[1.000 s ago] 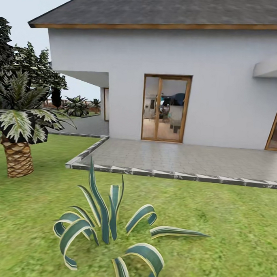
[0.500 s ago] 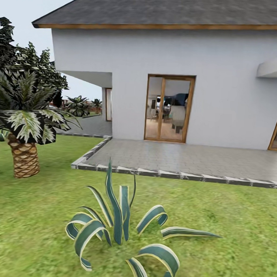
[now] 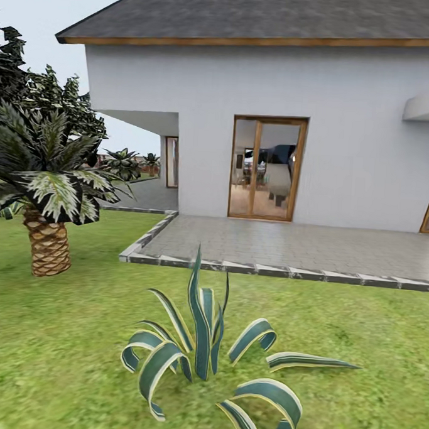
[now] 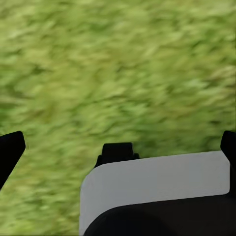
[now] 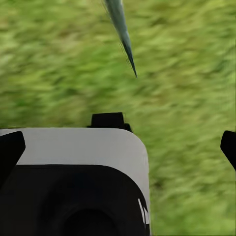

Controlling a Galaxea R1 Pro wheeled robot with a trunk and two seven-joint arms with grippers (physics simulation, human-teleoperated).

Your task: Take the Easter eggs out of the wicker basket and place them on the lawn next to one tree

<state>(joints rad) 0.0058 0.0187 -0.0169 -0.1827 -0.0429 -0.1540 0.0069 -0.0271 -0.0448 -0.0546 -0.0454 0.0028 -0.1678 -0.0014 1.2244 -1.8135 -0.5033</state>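
Head view: the lawn (image 3: 57,332) carries a striped agave (image 3: 210,359) and a short palm (image 3: 49,187) before the house (image 3: 257,116). Left wrist view: left gripper (image 4: 118,147) spread wide, empty, over grass. Right wrist view: right gripper (image 5: 118,142) likewise.

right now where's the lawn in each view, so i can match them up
Head view: the lawn covers the lower part, in front of the paved terrace.
Left wrist view: blurred lawn past the black fingertips.
Right wrist view: blurred lawn past the fingertips.
Shared landmark: the striped plant; its leaf tip crosses the right wrist view.
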